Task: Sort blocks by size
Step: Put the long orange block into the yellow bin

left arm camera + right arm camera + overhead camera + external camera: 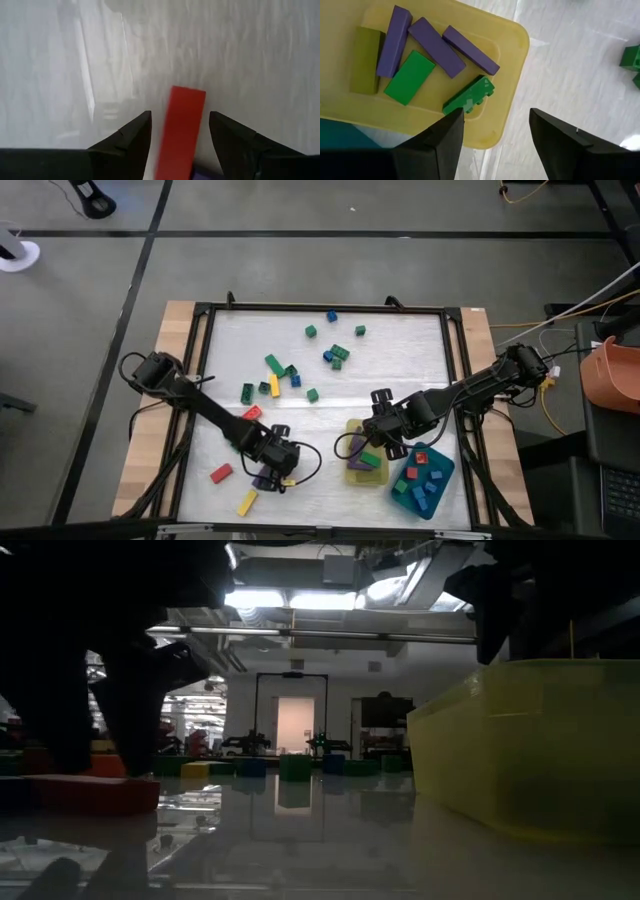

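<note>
A long red block (181,131) lies between the spread fingers of the left tool (180,134), not yet gripped.
It looks light, rigid and smooth, likely slippery; best pinched across its narrow sides. The right tool (495,131), released and empty, hovers over the yellow tray (512,65) holding long blocks, on the bench (400,360).

Light: your ceiling lamps (300,598) backlight the low view, arms dark silhouettes.
Glare: worktop (320,830) mirrors them.
Blur: your left wrist view is soft.
</note>
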